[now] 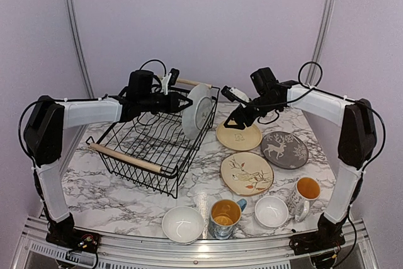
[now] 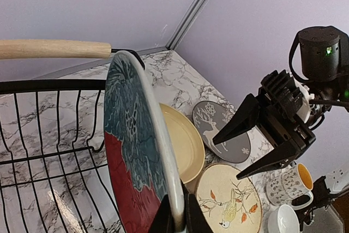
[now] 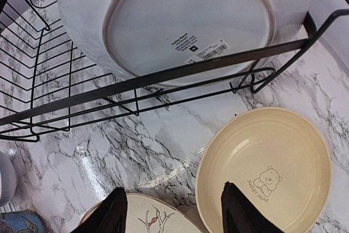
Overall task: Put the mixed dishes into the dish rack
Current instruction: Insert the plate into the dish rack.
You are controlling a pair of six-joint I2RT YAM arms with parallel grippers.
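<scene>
My left gripper (image 1: 187,102) is shut on the rim of a plate (image 1: 198,113) with a red and teal face (image 2: 131,151) and a white back (image 3: 185,20). The plate stands on edge at the right end of the black wire dish rack (image 1: 129,157), its lower part behind the side wires (image 3: 163,77). My right gripper (image 1: 236,121) hangs open and holds nothing, above the gap between the pale yellow plate (image 3: 272,173) and the bird plate (image 3: 152,216). In the left wrist view the pads (image 2: 163,216) pinch the plate's edge.
The grey reindeer plate (image 1: 284,149), the pale yellow plate (image 1: 238,136) and the cream bird plate (image 1: 246,172) lie flat to the right of the rack. Two white bowls (image 1: 182,223) (image 1: 271,211) and two mugs (image 1: 225,216) (image 1: 305,194) stand along the near edge.
</scene>
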